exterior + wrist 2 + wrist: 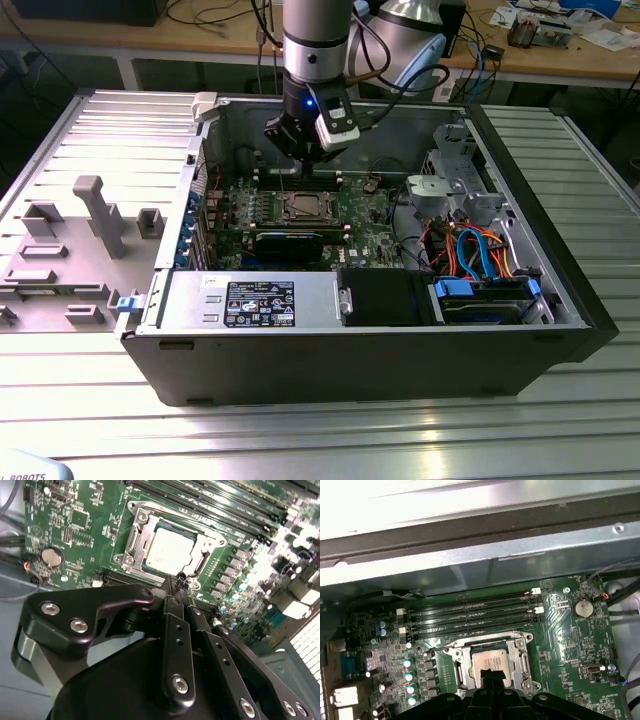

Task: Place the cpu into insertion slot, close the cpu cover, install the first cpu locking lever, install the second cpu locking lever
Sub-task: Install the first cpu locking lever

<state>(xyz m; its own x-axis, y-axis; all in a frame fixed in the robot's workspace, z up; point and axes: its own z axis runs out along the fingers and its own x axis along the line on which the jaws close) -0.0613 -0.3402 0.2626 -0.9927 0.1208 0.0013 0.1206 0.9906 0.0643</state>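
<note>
- Hovering low inside the open computer case (350, 350), the gripper (179, 582) is pointing its tips at the nearest edge of the socket (303, 207), probably because the locking levers run there.
- Its fingers (175, 630) are sitting closed together. Whether a thin lever is caught between them is hard to tell.
- The chip (167, 552) is lying flat in the socket just beyond the gripper's tips, so nothing is needing to hold it.
- The cover frame (134, 542) is lying down around the chip, seemingly closed.
</note>
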